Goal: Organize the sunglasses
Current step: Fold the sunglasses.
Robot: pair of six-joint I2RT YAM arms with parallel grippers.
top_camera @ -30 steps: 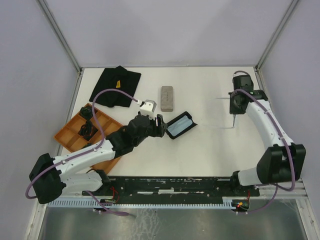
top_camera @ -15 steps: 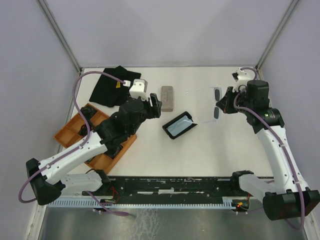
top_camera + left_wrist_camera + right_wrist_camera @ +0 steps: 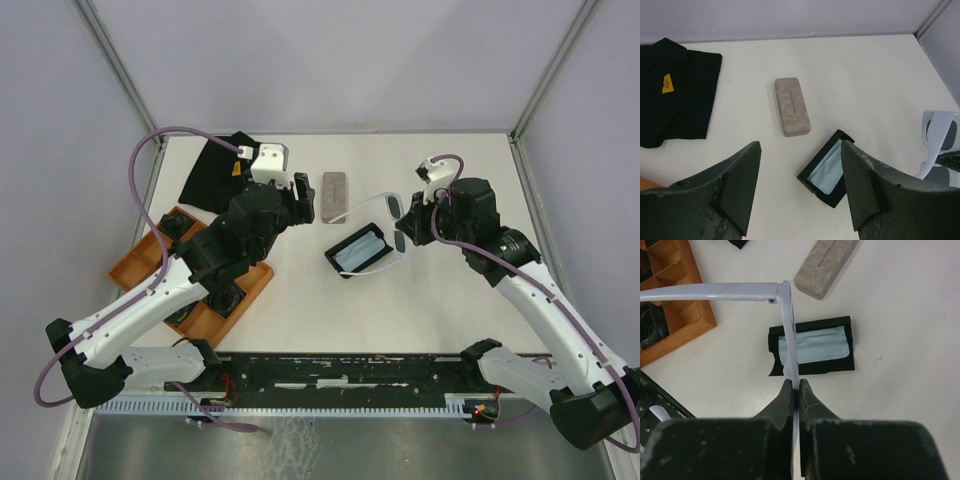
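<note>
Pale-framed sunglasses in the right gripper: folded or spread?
Spread, at least one side: the pale-framed sunglasses in the right gripper show a temple jutting sideways from the frame.

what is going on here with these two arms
The right gripper is shut on the pale-framed sunglasses, pinching the front of the frame and holding them in the air, roughly over the open black case. A light blue cloth lies in that case. The left gripper is open and empty, hovering above the table near the closed grey case. The glasses are not yet in any case.
</note>
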